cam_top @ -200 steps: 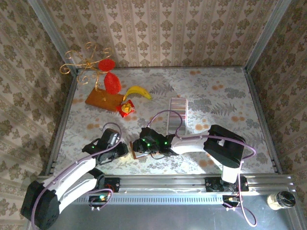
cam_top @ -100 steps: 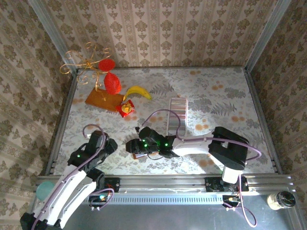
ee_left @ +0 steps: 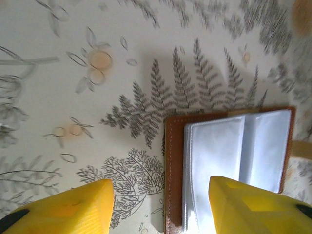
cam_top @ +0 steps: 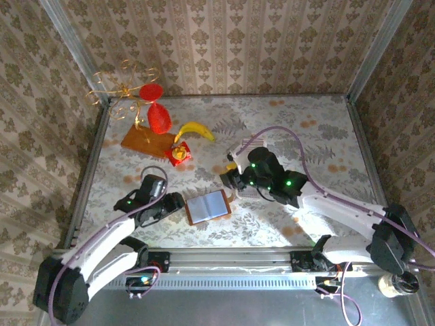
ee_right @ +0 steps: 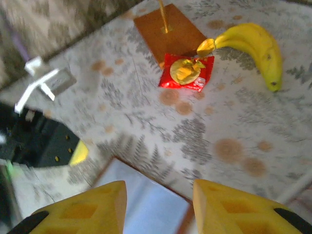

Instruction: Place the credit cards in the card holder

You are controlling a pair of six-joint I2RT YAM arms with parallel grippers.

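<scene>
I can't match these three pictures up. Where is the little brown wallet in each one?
Top external: the wallet lies open, lower centre, pale inside up.
Left wrist: the wallet is at lower right, running off the bottom edge.
Right wrist: the wallet is at bottom centre, cut off by the edge.
Shared landmark: the fern-print table cover, which lies under it in all three.

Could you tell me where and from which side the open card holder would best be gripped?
Probably its brown leather border on the side facing the left gripper. The card holder lies open and flat, pale inside up, so a top-down pinch finds nothing to close on; fingers coming in low from that side could catch the rim.
</scene>
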